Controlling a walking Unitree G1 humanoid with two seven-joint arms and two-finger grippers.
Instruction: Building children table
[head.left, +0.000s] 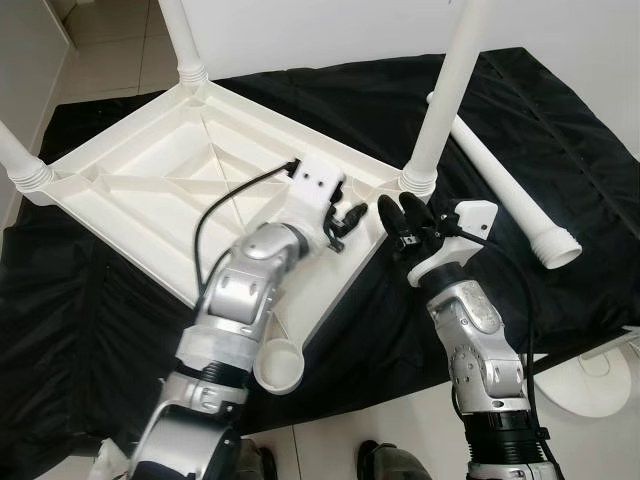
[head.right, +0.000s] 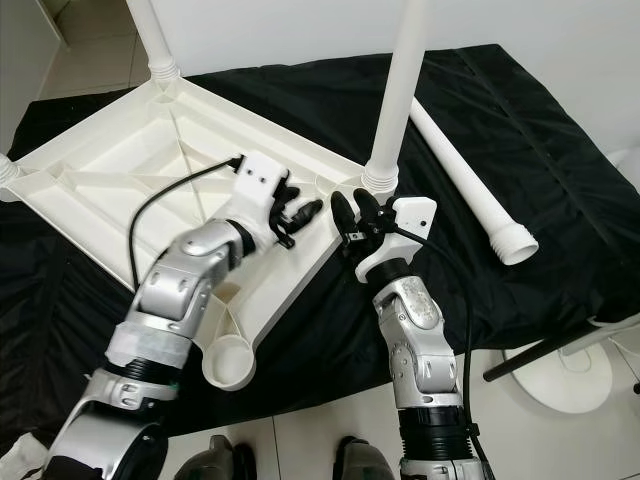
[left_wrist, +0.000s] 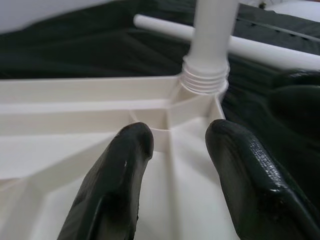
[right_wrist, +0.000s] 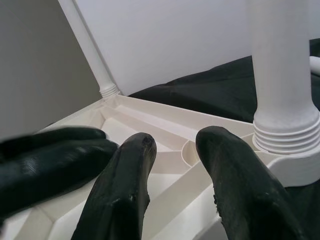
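A white plastic children's table (head.left: 150, 170) lies upside down on a black cloth. Three legs stand screwed into its corners, one of them the right-corner leg (head.left: 445, 90). A loose leg (head.left: 510, 195) lies on the cloth to the right. The near corner socket (head.left: 280, 365) holds no leg. My left gripper (head.left: 345, 218) is open just above the table's ribbed underside, pointing at the right corner (left_wrist: 202, 82). Beside that corner is my right gripper (head.left: 400, 215), open with nothing between its fingers (right_wrist: 130, 170), close to the leg's threaded base (right_wrist: 285, 130).
The black cloth (head.left: 560, 120) covers the worktable under the children's table. A white round base (head.left: 590, 385) with a dark rod stands on the tiles at the near right. Pale tiled floor shows at the far left and along the near edge.
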